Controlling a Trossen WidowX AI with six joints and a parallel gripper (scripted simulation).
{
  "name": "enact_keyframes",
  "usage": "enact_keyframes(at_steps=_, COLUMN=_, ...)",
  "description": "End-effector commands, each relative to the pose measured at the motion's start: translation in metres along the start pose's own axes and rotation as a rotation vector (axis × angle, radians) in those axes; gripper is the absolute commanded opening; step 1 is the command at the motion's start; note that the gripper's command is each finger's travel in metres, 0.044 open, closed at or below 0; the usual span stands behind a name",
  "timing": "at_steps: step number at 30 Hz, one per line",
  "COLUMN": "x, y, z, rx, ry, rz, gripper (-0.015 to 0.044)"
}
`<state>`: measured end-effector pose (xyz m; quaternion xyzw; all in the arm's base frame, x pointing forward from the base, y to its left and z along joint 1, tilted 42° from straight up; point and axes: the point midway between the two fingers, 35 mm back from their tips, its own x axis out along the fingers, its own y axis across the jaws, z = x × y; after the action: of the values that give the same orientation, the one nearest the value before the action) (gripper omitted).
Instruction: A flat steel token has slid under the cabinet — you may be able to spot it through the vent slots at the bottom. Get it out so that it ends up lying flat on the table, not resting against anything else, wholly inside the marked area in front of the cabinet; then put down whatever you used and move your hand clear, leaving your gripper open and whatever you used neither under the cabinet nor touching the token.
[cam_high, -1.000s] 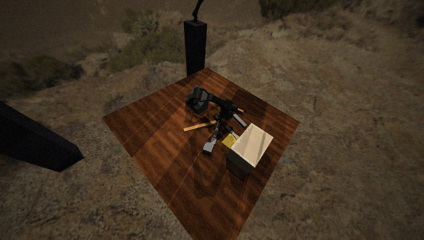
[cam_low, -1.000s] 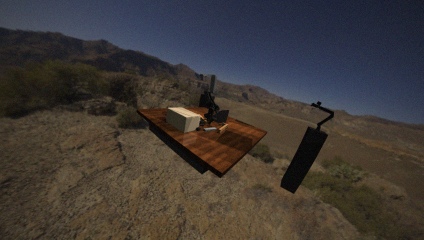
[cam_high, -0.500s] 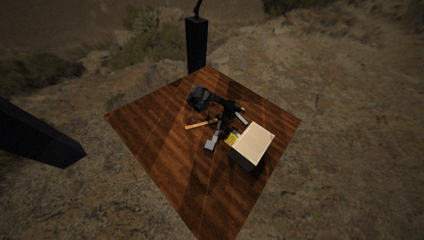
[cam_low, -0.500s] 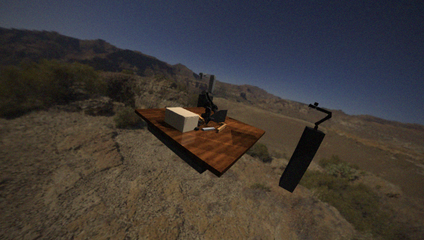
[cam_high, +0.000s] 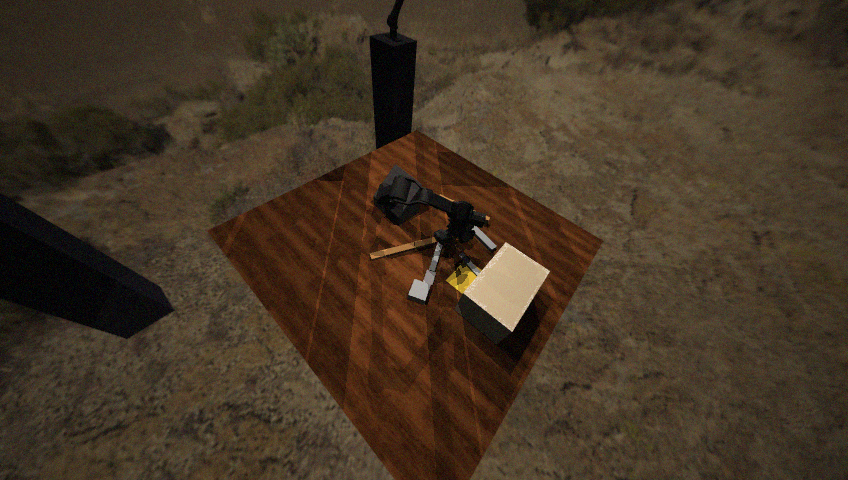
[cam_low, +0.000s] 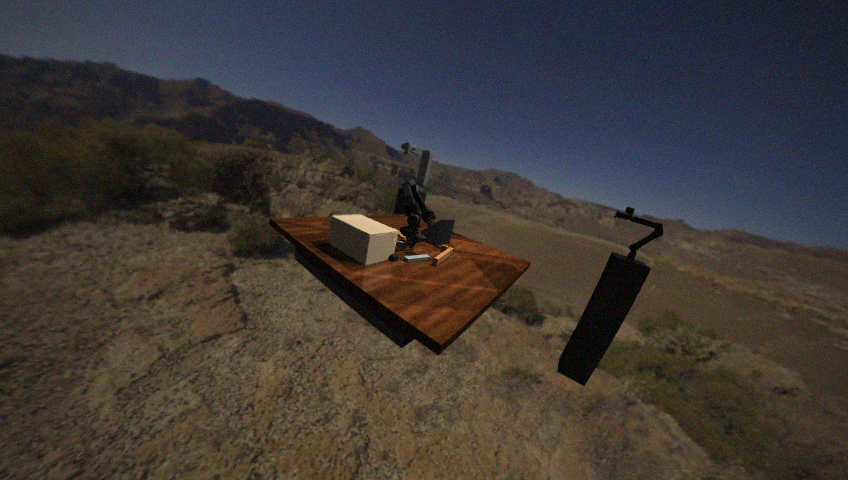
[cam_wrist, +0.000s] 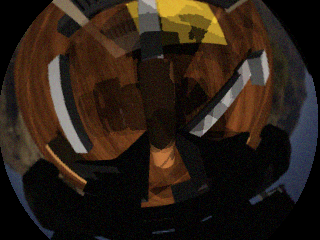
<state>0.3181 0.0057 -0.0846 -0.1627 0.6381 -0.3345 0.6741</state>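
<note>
Between the fingers of the black parallel-jaw gripper (cam_high: 458, 252) sits a slim dark rod with a grey tip (cam_wrist: 151, 40). The fingers are pinched on it and held partly apart by its width. Ahead of the fingers, the rod's tip reaches over the yellow marked patch (cam_wrist: 183, 16) towards the base of the beige box-shaped cabinet (cam_high: 505, 285). To either side of the fingers, unused tools lie on the brown wooden table (cam_high: 357, 356): a grey paddle-ended bar (cam_high: 423, 286), a short grey bar (cam_high: 484, 238) and a pale wooden stick (cam_high: 402, 248).

The flat steel token shows in no view, so it is probably under the cabinet. I judge that only the tool pick-up is done. Fishing the token onto the patch, setting the rod down and backing away with spread fingers all remain.
</note>
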Motion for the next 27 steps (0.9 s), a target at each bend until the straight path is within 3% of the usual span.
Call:
enact_keyframes(at_steps=1, x=0.0, y=0.001, z=0.008, rx=0.002, ry=0.0, rz=0.003, gripper=0.0)
enact_keyframes(at_steps=27, x=-0.001, y=0.001, z=0.037, rx=0.003, ry=-0.002, rz=0.003, gripper=0.0)
